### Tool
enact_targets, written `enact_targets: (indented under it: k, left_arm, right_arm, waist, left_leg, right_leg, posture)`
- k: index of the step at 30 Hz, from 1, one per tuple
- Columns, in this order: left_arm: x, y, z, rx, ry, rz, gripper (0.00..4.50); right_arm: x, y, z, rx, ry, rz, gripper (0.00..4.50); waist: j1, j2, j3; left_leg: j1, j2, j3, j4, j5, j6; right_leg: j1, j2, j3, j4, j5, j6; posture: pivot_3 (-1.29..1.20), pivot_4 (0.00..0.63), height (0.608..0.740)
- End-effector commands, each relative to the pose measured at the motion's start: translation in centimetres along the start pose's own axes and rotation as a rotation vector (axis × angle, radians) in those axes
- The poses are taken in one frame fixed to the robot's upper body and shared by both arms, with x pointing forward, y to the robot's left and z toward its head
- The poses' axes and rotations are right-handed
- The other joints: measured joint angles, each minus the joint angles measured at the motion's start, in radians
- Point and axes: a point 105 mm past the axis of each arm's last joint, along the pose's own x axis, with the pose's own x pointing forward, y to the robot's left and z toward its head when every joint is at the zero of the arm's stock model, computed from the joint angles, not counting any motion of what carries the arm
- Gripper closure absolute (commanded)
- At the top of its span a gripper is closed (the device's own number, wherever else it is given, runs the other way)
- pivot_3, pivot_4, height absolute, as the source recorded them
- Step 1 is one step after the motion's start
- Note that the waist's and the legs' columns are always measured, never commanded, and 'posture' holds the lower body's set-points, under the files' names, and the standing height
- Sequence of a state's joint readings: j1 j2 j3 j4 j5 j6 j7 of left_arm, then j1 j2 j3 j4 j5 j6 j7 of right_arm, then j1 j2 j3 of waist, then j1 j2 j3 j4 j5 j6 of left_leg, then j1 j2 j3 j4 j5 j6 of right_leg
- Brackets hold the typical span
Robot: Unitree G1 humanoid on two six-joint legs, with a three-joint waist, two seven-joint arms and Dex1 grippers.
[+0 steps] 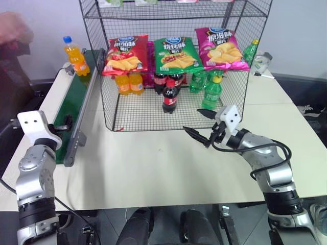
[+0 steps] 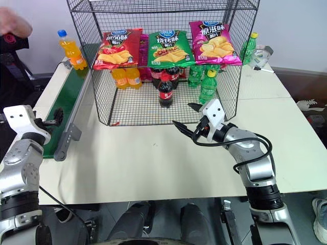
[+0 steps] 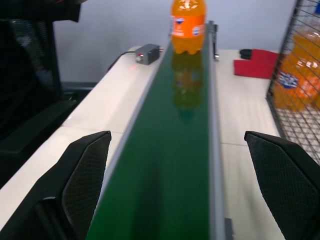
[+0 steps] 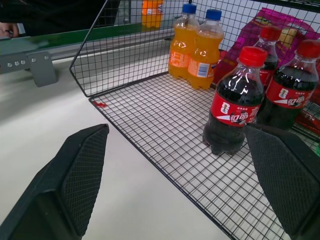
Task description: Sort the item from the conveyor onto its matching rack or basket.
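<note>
Head views: small clear orange soda bottle with blue cap (image 1: 75,55) stands upper left on the long dark green conveyor belt (image 1: 71,107), awaiting pickup; black wire-mesh rack (image 1: 173,66) centre.
Left wrist view: left gripper (image 3: 185,185) spread wide, straddling belt, empty.
Right wrist view: right gripper (image 4: 185,180) likewise agape, empty, facing rack floor.

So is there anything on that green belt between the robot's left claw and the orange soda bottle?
Nothing visible. The left gripper is open at the near end of the conveyor, and the orange soda bottle stands upright at the far end. The belt between them is bare.
</note>
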State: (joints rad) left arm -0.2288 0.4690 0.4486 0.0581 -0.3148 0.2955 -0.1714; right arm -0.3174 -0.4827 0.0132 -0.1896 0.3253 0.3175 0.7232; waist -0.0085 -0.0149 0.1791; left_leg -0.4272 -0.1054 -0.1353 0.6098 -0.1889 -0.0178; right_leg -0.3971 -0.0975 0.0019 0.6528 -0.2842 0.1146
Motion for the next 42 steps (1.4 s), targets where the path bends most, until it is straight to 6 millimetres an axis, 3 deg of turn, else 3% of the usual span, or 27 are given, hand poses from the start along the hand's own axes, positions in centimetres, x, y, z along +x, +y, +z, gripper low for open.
enact_targets:
  k: [1, 7, 19, 42]
  left_arm:
    - [-0.1, 0.1, 1.2, 0.024, -0.049, -0.004, 0.03]
    - [-0.2, 0.4, 1.2, 0.036, -0.047, 0.002, 0.03]
    - [-0.4, 1.7, 1.4, 0.113, -0.047, 0.004, 0.03]
    - [-0.7, 2.3, 2.2, 0.107, -0.08, -0.007, 0.03]
  right_arm:
    - [0.2, -0.2, 1.1, -0.03, -0.043, -0.003, 0.0]
    - [0.4, 0.2, 1.2, -0.023, -0.05, 0.016, 0.0]
    - [1.2, 3.9, 1.7, 0.03, -0.086, 0.139, 0.0]
    - [1.4, 3.9, 1.8, 0.022, -0.081, 0.146, 0.0]
  waist:
    - [-0.001, 0.0, 0.0]
    - [-0.001, 0.0, 0.0]
    - [-0.002, 0.0, 0.0]
    - [-0.001, 0.0, 0.0]
  left_leg:
    - [0.0, 0.0, 0.0, 0.0, 0.0, 0.0]
    - [0.0, 0.0, 0.0, 0.0, 0.0, 0.0]
    - [0.0, 0.0, 0.0, -0.001, 0.0, 0.0]
    - [0.0, 0.0, 0.0, 0.0, 0.0, 0.0]
  right_leg:
    - [0.0, 0.0, 0.0, 0.0, 0.0, 0.0]
    - [0.0, 0.0, 0.0, 0.0, 0.0, 0.0]
    - [-0.001, 0.0, 0.0, 0.0, 0.0, 0.0]
    - [-0.004, 0.0, 0.0, 0.0, 0.0, 0.0]
  posture:
    - [0.0, 0.15, 0.74]
    - [0.0, 0.15, 0.74]
    - [0.0, 0.15, 0.74]
    - [0.0, 0.15, 0.74]
